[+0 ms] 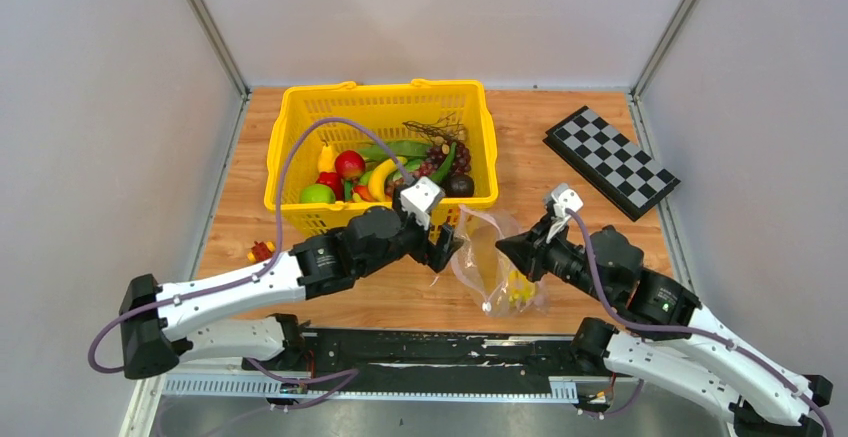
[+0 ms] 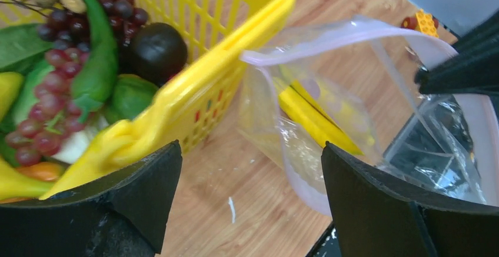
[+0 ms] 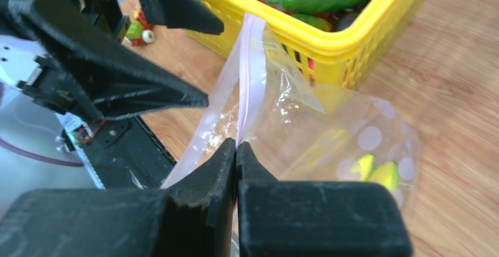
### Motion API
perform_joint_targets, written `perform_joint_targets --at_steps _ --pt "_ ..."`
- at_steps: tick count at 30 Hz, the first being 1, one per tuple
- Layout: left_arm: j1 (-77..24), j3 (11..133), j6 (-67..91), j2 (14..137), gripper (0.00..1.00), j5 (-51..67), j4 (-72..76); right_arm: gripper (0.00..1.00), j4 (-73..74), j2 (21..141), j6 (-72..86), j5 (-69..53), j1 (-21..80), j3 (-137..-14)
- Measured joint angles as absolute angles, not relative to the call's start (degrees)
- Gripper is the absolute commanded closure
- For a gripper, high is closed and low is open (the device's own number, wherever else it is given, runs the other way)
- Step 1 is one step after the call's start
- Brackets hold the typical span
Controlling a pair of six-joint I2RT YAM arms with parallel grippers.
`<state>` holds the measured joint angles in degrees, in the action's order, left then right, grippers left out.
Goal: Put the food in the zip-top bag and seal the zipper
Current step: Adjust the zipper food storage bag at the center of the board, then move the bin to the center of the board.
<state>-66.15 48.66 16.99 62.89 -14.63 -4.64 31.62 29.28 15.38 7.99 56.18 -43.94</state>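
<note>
Your right gripper point(image 3: 236, 146) is closed tight on the zipper point(image 3: 249, 74). It pinches the pale pink strip of the zip-top bag point(image 1: 487, 262) and holds this edge up above the table point(image 1: 520, 137). The bag sits just on the near side of the yellow basket point(image 1: 320, 219), by its right near corner, between your two grippers. Inside the bag you can see yellow bananas point(image 2: 309, 119), low in it. Your left gripper point(image 2: 250, 149) is wide open and holds nothing; its fingers point toward the bag's open mouth, and I cannot tell if they touch the plastic. The other food lies in the basket: grapes point(image 2: 50, 101), a green pod point(image 2: 97, 63), a red apple point(image 1: 349, 164). A checkerboard point(image 1: 610, 162) lies at the far right.
</note>
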Motion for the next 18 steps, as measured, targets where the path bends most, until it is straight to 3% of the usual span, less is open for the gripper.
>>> perform_joint_targets --at_steps 7,18 --pt "-59.1 47.2 15.8 60.8 0.03 -8.7 -4.2 0.97 27.5 27.9 16.7 5.3 56.2 -43.1" --pt "-50.8 51.4 13.6 71.4 0.0 1.1 1.1 0.96 26.5 28.1 17.6 5.2 56.2 -42.9"
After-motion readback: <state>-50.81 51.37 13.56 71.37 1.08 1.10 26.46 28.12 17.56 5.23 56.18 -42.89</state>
